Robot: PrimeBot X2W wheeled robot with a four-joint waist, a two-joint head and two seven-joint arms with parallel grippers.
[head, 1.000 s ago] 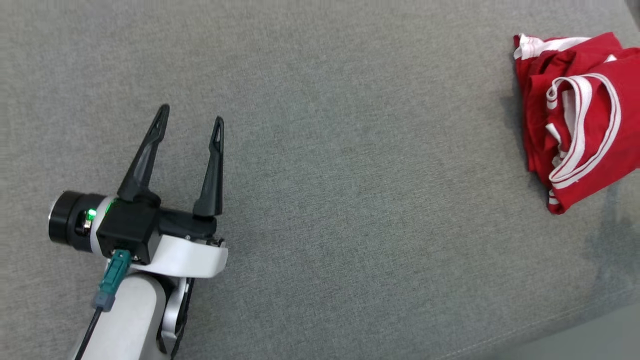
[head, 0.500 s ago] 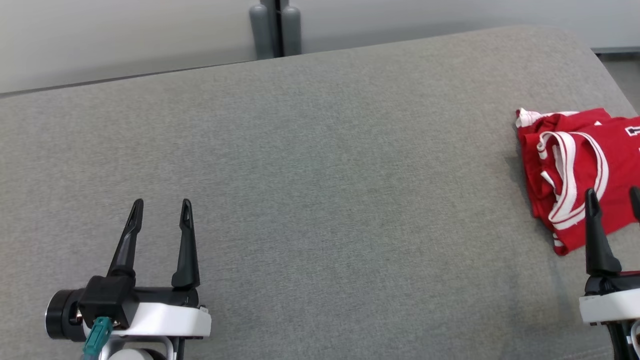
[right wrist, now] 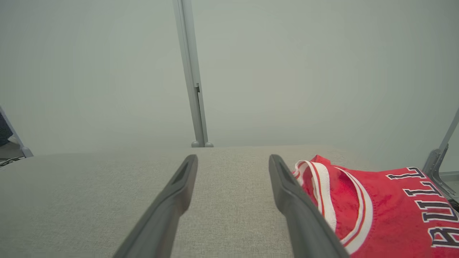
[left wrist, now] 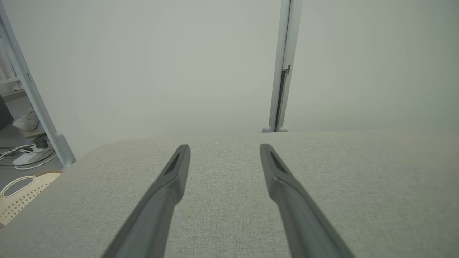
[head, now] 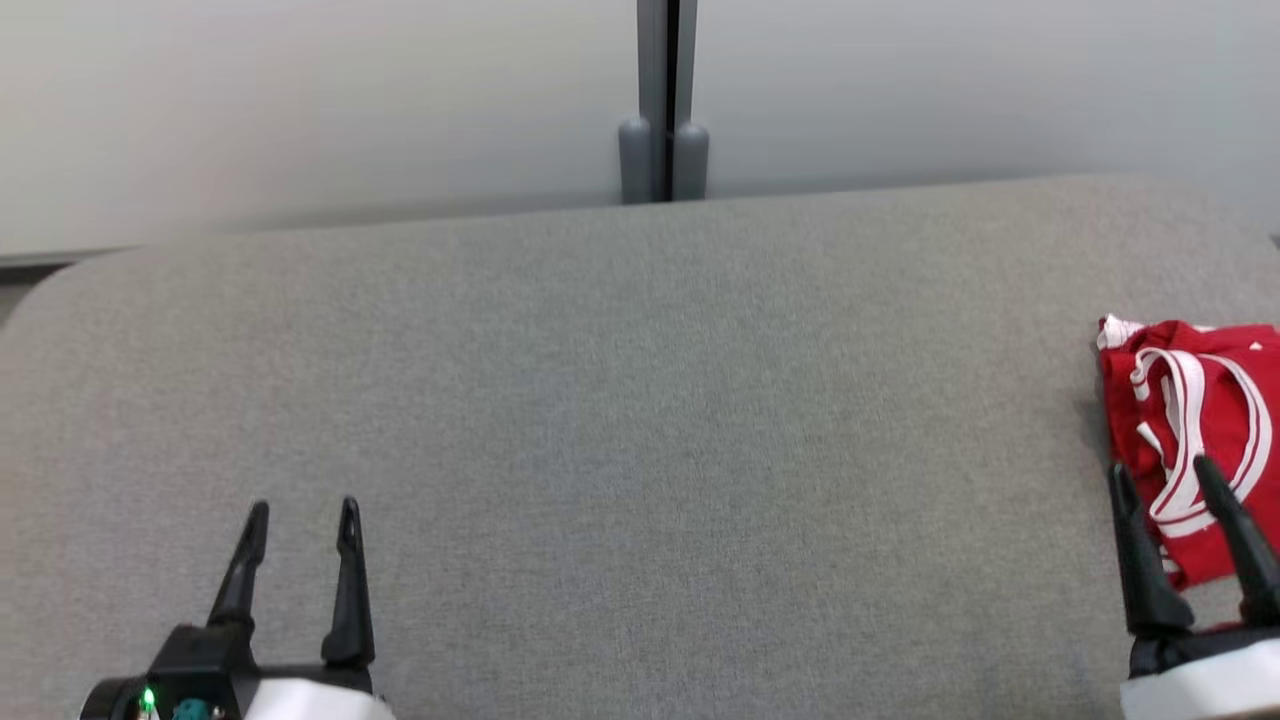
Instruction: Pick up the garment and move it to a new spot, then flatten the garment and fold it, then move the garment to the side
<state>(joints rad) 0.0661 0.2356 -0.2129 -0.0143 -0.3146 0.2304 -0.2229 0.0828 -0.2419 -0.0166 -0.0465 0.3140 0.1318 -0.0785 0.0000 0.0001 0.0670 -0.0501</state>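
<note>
The garment is a red jersey with white trim, lying folded at the right edge of the grey padded surface. In the right wrist view the garment shows dark lettering and lies just right of my right finger. My right gripper stands open at the lower right, its fingertips at the garment's near-left edge, nothing between them. My left gripper is open at the lower left over bare fabric, far from the garment. The left gripper holds nothing.
A pale wall with a grey post rises behind the surface. In the left wrist view a cream basket and cables lie on the floor beyond the surface's left end. A metal frame stands past the garment.
The head camera has tilted up, so the wall has come into view and everything sits lower in the picture. The right gripper has come into view beside the garment. Both grippers stay open.
</note>
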